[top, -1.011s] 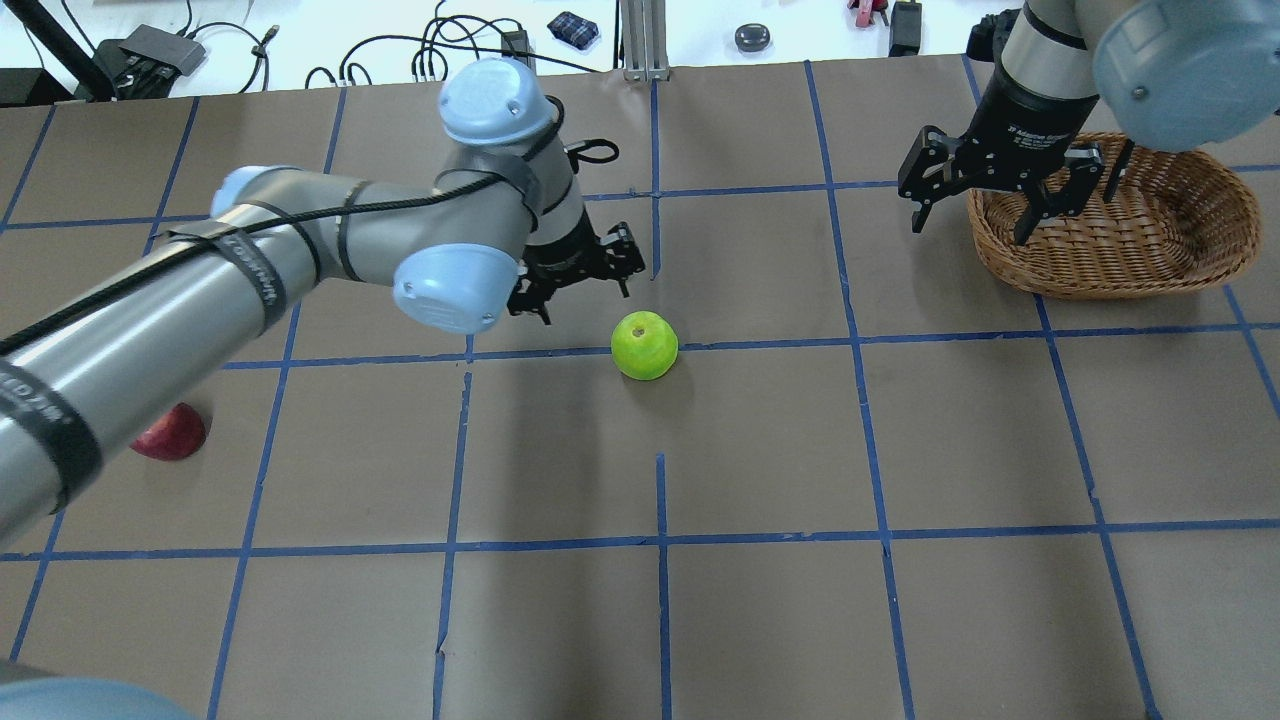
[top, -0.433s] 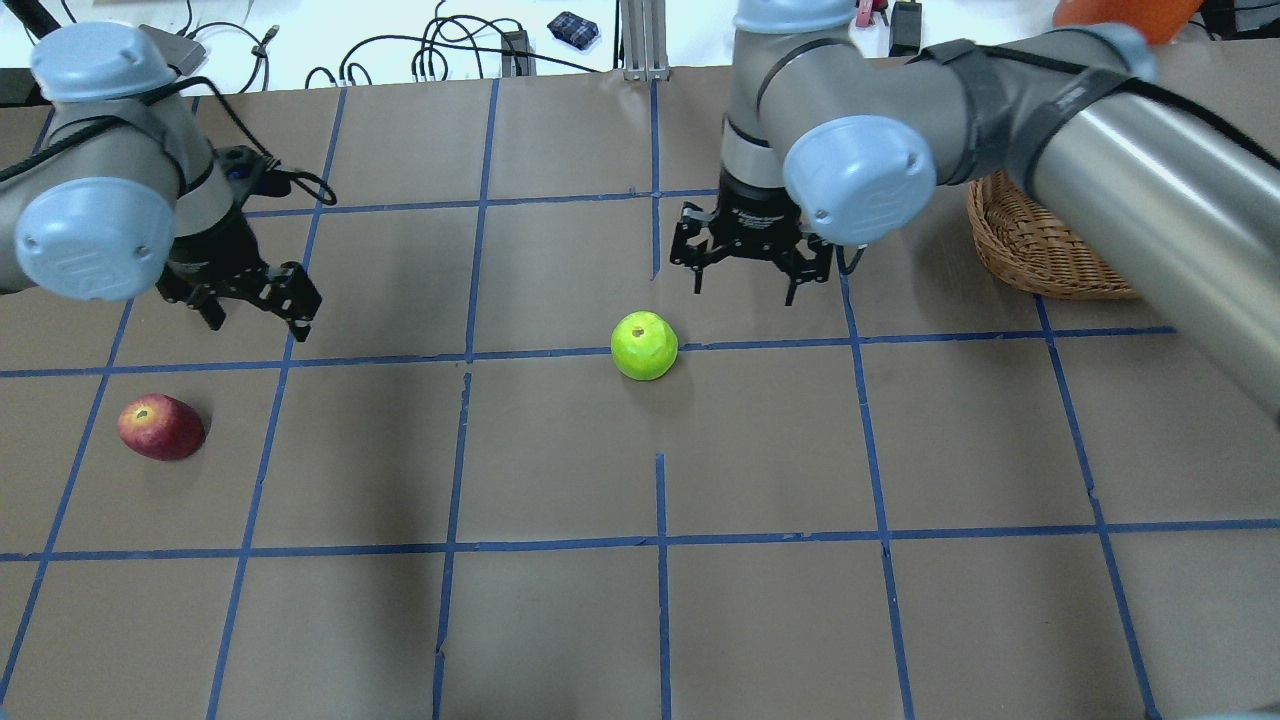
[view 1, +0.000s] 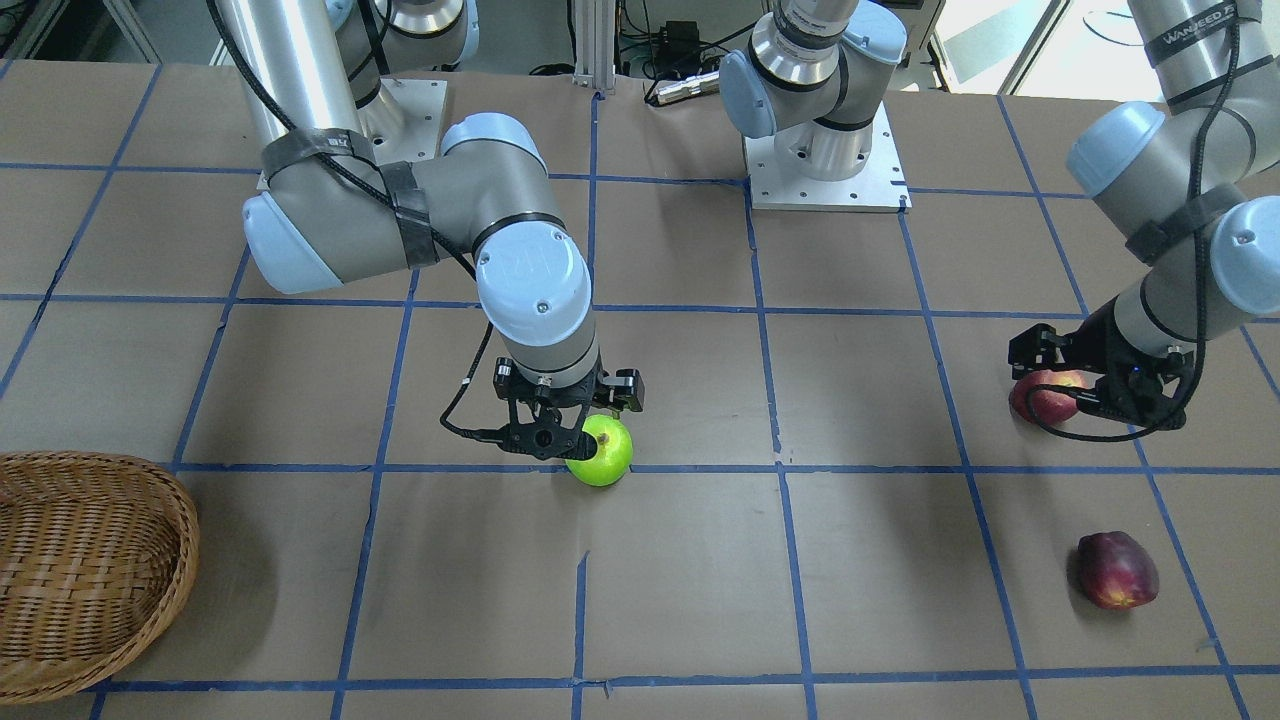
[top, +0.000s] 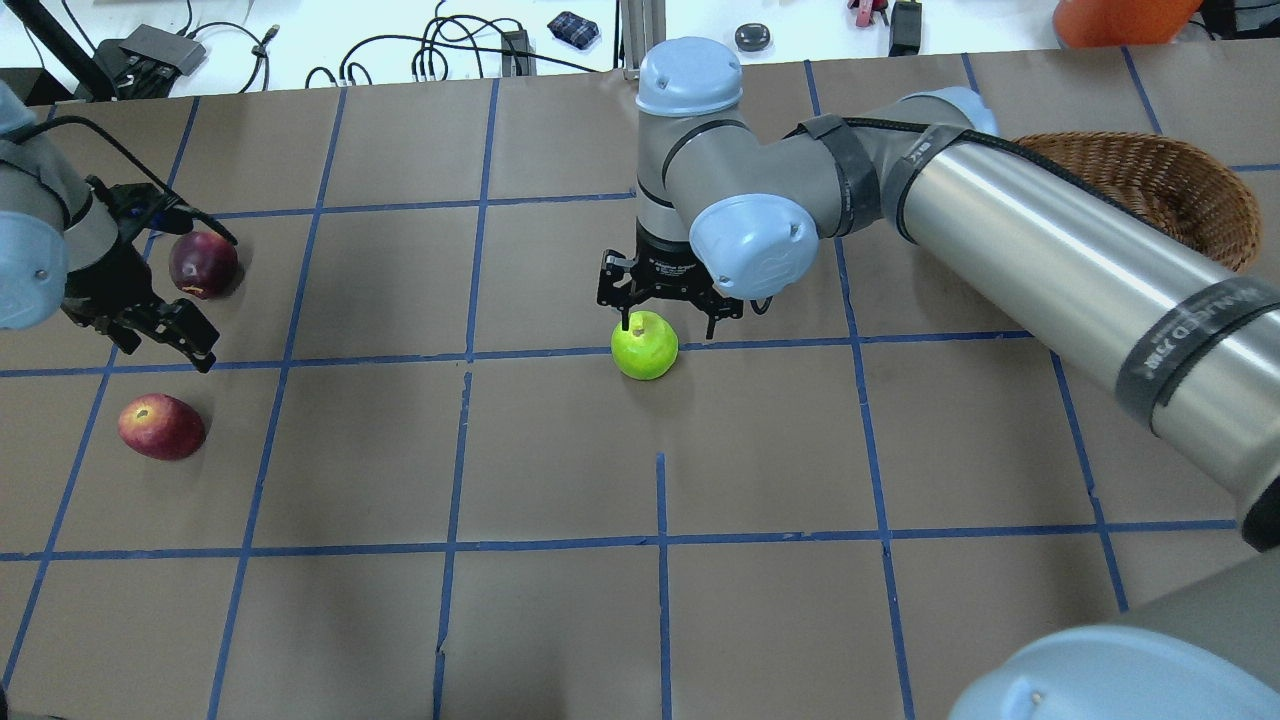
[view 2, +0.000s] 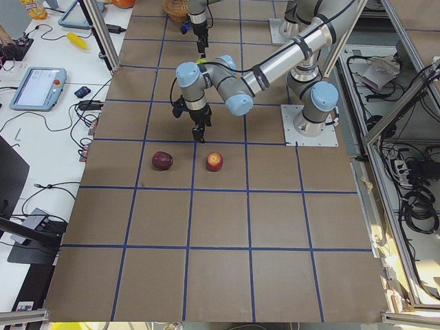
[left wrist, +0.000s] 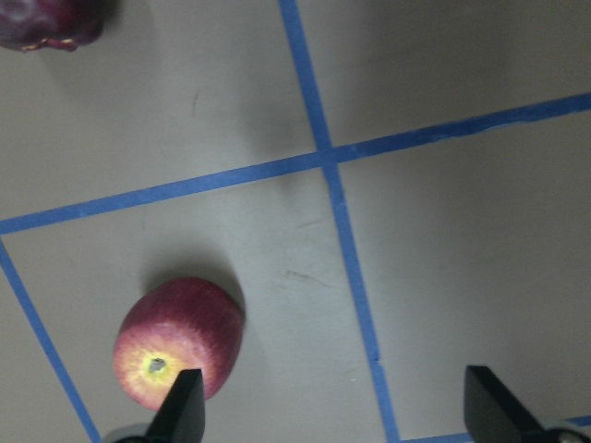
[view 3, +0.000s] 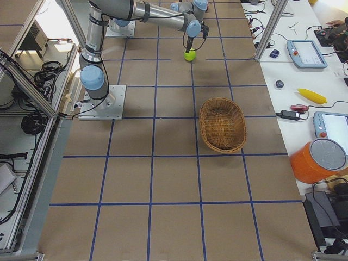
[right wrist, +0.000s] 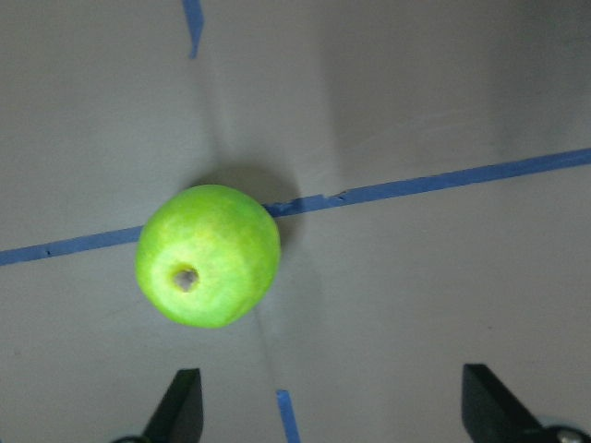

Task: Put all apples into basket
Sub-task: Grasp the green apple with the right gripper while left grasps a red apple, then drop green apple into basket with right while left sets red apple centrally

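The lime green apple (top: 645, 347) lies on the table near the middle. My right gripper (top: 668, 318) hangs open just above and behind it; in the right wrist view the apple (right wrist: 208, 256) sits left of centre ahead of the open fingertips (right wrist: 181, 406). The red apple (top: 160, 427) and the maroon apple (top: 203, 263) lie at the far left. My left gripper (top: 155, 335) hovers open between them; the left wrist view shows the red apple (left wrist: 178, 341) by the left fingertip (left wrist: 185, 406). The wicker basket (top: 1170, 180) stands empty at the far right.
The table is brown paper with a blue tape grid (top: 660, 545). My right arm's long link (top: 1050, 250) stretches over the table in front of the basket. Cables and small items lie on the white bench beyond the far edge (top: 450, 50).
My right gripper moved from over the basket leftward to just above the green apple. My left gripper moved from beside the green apple to the far left, between the red and maroon apples. Both stay open.
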Tool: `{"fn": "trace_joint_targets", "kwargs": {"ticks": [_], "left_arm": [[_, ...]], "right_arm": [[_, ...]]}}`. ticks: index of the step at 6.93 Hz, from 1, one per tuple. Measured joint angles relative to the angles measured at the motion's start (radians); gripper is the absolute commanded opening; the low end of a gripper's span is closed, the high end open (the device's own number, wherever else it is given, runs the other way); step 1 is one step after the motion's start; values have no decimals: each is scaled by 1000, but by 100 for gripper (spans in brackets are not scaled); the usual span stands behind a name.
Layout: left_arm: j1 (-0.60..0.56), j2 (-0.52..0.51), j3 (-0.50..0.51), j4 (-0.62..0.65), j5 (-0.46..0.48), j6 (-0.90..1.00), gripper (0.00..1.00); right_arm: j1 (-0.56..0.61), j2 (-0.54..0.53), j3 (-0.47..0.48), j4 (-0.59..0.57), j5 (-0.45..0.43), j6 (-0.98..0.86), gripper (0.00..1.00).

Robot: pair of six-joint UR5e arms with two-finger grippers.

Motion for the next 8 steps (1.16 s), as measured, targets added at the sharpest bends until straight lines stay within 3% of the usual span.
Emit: {"fn": "trace_joint_targets", "kwargs": {"ticks": [5, 6, 7, 8], "left_arm": [[82, -114, -73, 124, 22, 120, 100], [82, -139, -77, 143, 45, 118, 100], [83, -158, -77, 159, 55, 114, 82], [83, -166, -78, 166, 59, 106, 38]], "right_arm": [[26, 95, 1, -110, 43, -7, 100], [27, 104, 5, -116, 40, -4, 88], [27, 108, 7, -123, 28, 1, 22], [28, 108, 7, -139, 3, 6, 0]]}}
